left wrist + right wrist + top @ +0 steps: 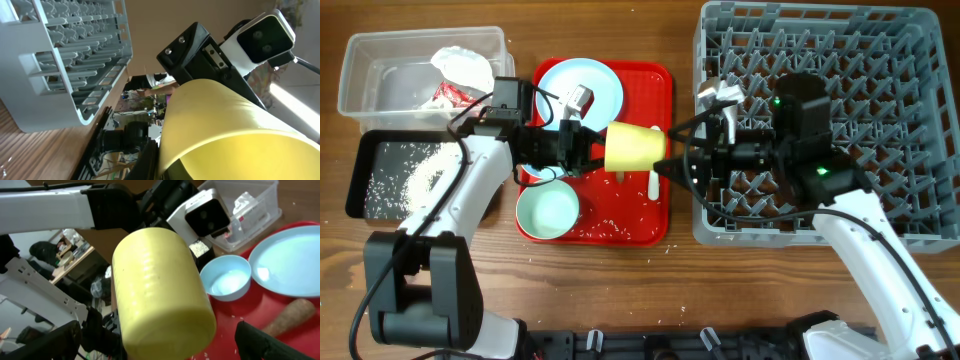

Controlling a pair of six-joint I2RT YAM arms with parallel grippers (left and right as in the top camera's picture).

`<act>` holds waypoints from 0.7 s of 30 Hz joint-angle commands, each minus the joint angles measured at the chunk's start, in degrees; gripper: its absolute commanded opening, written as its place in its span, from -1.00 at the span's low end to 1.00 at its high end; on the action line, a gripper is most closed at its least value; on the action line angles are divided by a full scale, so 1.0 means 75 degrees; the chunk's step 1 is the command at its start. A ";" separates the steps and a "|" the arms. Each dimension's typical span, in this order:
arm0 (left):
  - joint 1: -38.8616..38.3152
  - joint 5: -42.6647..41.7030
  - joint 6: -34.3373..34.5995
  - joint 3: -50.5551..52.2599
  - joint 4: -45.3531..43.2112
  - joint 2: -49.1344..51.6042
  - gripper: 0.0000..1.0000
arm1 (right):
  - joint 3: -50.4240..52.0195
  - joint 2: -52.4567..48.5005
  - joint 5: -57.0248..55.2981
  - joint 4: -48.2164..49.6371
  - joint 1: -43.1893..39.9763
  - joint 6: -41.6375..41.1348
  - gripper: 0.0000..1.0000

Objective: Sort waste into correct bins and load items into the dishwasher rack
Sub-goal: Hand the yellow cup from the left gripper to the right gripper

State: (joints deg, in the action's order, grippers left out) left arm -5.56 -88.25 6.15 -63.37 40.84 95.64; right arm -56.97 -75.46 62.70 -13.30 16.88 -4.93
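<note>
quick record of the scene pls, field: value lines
cup: sideways in the air over the red tray
left hand: shut on cup
right hand: open, at cup's base
red tray: plate, bowl, loose rice
tub: wrapper, paper
black tray: rice
rack: right of red tray

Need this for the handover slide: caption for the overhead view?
Left gripper holds yellow cup sideways above red tray; open right gripper at its other end.

A: What's sitting on your brown wooden table (650,30)?
B: On your left, clear rectangular plastic tub (360,45) beside shallow black rectangular tray (365,150). Centre, flat red serving tray (660,80). Right, big grey lattice crate (750,232).
</note>
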 commanded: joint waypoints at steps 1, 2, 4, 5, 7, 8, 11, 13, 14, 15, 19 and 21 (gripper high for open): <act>0.0023 -0.0283 0.0050 -0.0102 0.0012 -0.0210 -0.92 | 0.0050 -0.0513 0.0283 0.0539 0.0271 -0.0085 0.92; 0.0023 -0.0283 0.0073 -0.0102 0.0012 -0.0210 -0.92 | 0.0050 -0.0720 0.0286 0.0857 0.0312 -0.0361 0.86; 0.0020 -0.0283 0.0073 -0.0102 0.0006 -0.0210 -0.92 | 0.0050 -0.1072 0.0481 0.1425 0.0417 -0.0627 0.66; 0.0023 -0.0283 0.0070 -0.0102 0.0006 -0.0210 -0.92 | 0.0050 -0.1151 0.0621 0.1591 0.0481 -0.0627 0.63; 0.0023 -0.0283 0.0070 -0.0102 0.0006 -0.0210 -0.92 | 0.0050 -0.1198 0.0659 0.1810 0.0560 -0.0632 0.52; 0.0020 -0.0283 0.0070 -0.0102 0.0006 -0.0210 -0.92 | 0.0050 -0.1198 0.0659 0.1923 0.0557 -0.0635 0.44; 0.0023 -0.0280 0.0070 -0.0102 0.0006 -0.0210 -0.92 | 0.0050 -0.1198 0.0656 0.2180 0.0557 -0.0749 0.33; 0.0023 -0.0283 0.0070 -0.0102 0.0006 -0.0210 -0.92 | 0.0050 -0.1198 0.0659 0.2273 0.0557 -0.0746 0.18; 0.0023 -0.0283 0.0070 -0.0102 0.0006 -0.0210 -0.92 | 0.0050 -0.1198 0.0659 0.2285 0.0557 -0.0746 0.04; 0.0023 -0.0283 0.0070 -0.0102 0.0006 -0.0210 -0.92 | 0.0050 -0.1198 0.0659 0.2285 0.0557 -0.0746 -0.03; 0.0023 -0.0283 0.0073 -0.0102 0.0012 -0.0210 -0.92 | 0.0050 -0.1198 0.0659 0.2471 0.0554 -0.0749 -0.03; 0.0023 -0.0283 0.0073 -0.0102 0.0009 -0.0210 -0.92 | 0.0050 -0.1198 0.0659 0.2518 0.0548 -0.0743 -0.01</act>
State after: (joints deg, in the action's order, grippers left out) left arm -5.17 -89.38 6.79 -63.61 40.86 95.55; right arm -56.47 -83.79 67.33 4.29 20.86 -10.48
